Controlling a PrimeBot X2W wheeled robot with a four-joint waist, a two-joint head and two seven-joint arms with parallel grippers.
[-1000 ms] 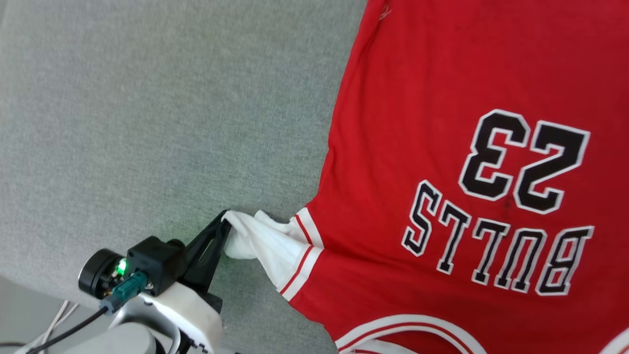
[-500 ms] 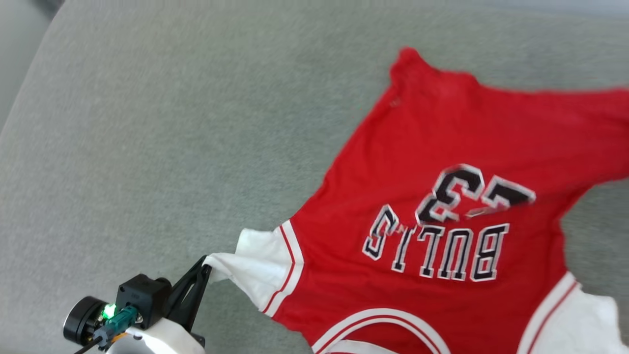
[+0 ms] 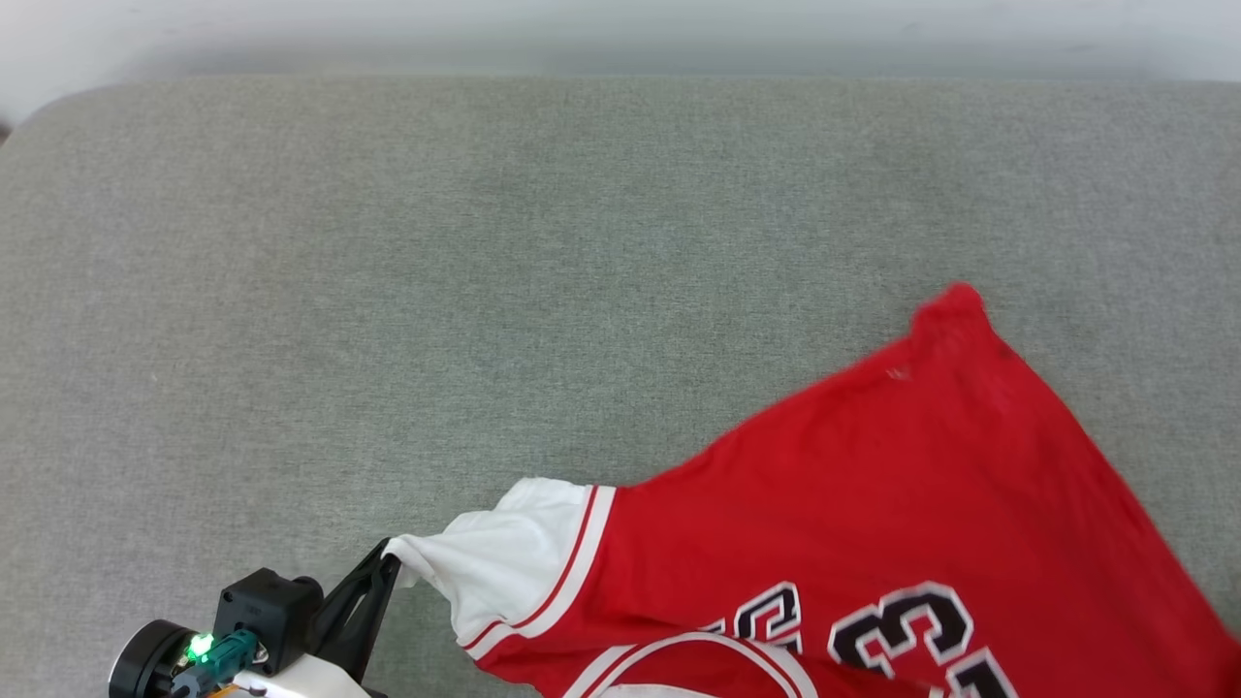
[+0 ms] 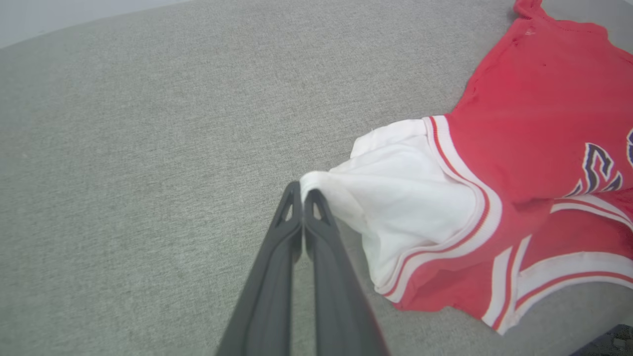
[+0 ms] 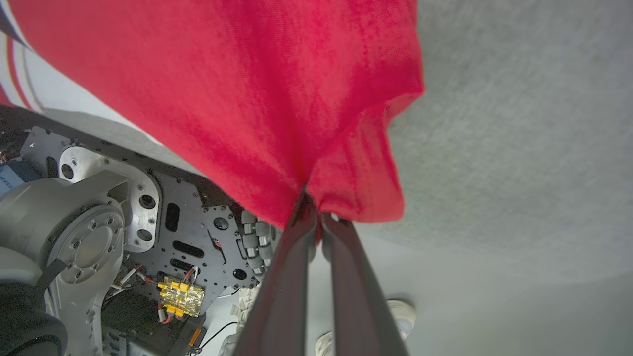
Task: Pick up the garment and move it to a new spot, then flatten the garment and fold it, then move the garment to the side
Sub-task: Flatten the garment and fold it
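Observation:
The garment (image 3: 873, 475), a red shirt with white sleeves and black lettering, lies at the lower right of the grey cushion, print facing up. My left gripper (image 3: 393, 557) is shut on the tip of its white sleeve (image 3: 504, 562), at the bottom left of the head view. In the left wrist view the dark fingers (image 4: 292, 232) pinch that sleeve (image 4: 405, 193) just above the cushion. In the right wrist view my right gripper (image 5: 316, 207) is shut on a bunched red edge of the garment (image 5: 237, 84), which hangs draped above it.
The grey cushioned surface (image 3: 388, 271) stretches wide to the left and back, with a pale wall along its far edge. The right wrist view shows my own base, metal plates and wiring (image 5: 148, 237) below the hanging cloth.
The head camera has swung, so the whole picture shifted. The garment now sits lower in view, its print partly cut off. Both grippers keep their hold.

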